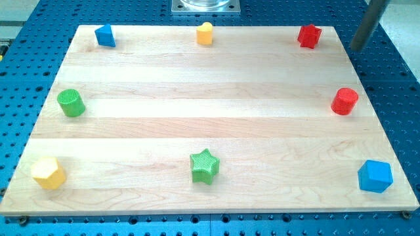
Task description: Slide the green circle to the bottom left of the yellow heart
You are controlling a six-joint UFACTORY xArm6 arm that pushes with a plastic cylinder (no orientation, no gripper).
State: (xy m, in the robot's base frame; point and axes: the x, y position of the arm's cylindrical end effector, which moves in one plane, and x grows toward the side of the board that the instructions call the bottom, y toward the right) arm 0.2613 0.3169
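The green circle [71, 103] stands near the board's left edge, midway up. The yellow heart [205, 33] sits at the view's top centre, far to the upper right of the green circle. My rod comes down at the view's top right, and my tip [356, 48] is just off the board's right edge, to the right of the red block [309, 36] at the top right. The tip is far from both the green circle and the yellow heart and touches no block.
A blue block [105, 35] is at the top left. A red circle [344, 101] is at the right edge. A blue block [375, 176] is at the bottom right, a green star [204, 166] at the bottom centre, a yellow block [48, 173] at the bottom left.
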